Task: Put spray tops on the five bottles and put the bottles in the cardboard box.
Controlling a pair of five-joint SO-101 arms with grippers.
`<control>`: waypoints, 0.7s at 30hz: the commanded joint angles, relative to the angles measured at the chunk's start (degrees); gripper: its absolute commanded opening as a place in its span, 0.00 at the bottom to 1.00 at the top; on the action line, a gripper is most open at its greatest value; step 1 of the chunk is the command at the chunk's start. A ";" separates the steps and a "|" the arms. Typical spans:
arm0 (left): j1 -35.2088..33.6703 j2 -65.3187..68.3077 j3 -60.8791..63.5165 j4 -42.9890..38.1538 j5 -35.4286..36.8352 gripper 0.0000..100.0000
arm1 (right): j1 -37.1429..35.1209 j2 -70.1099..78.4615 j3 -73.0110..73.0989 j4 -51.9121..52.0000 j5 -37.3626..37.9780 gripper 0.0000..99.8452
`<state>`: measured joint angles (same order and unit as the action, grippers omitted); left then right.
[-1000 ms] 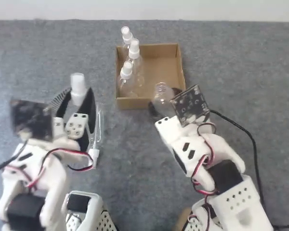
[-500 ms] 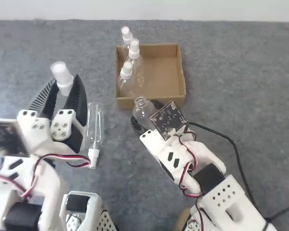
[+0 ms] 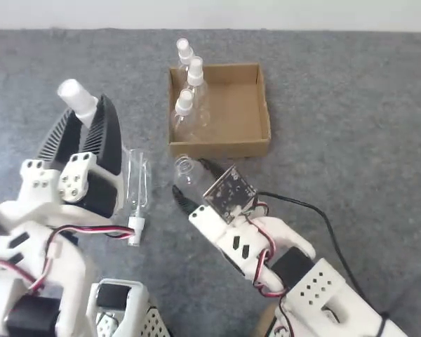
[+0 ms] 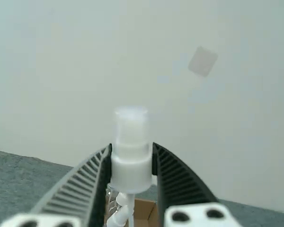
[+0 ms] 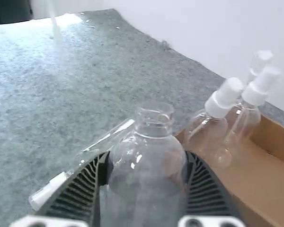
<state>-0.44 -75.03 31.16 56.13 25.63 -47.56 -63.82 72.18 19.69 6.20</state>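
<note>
My left gripper [image 3: 84, 130] is shut on a white spray top [image 3: 76, 95], raised above the table at the left; the top [image 4: 131, 151] sits upright between the black fingers. My right gripper [image 3: 186, 188] is shut on a clear open-necked bottle [image 3: 186, 170], held just in front of the cardboard box [image 3: 256, 105]; the bottle [image 5: 149, 165] has no top. Two capped bottles [image 3: 184, 116] stand in the box's left part, and a third capped bottle [image 3: 183, 53] stands by its far left corner. Another capped bottle lies on the table between the arms.
Grey carpet covers the table. The right half of the box [image 3: 235, 105] holds nothing. A black cable [image 3: 323, 217] trails from the right arm. The lying capped bottle [image 5: 80, 165] rests beside the held bottle.
My left gripper lifted the spray top up and leftward. My right gripper carried the open bottle from the box's front edge leftward and nearer, toward the left arm.
</note>
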 commanded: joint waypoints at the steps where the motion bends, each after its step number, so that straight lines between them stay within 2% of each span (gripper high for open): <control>1: -0.18 -0.53 -0.66 -1.67 2.99 0.01 | -2.33 -1.80 0.44 -3.91 0.62 0.08; 11: 0.26 -0.53 5.93 -8.26 5.19 0.01 | -3.47 -1.63 1.58 -6.29 0.44 0.08; 21: 0.35 -0.53 6.37 -8.97 5.19 0.01 | -5.85 -1.27 1.58 -6.29 0.79 0.08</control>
<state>-0.26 -75.03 38.20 48.84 30.11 -52.66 -63.82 74.64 14.86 6.20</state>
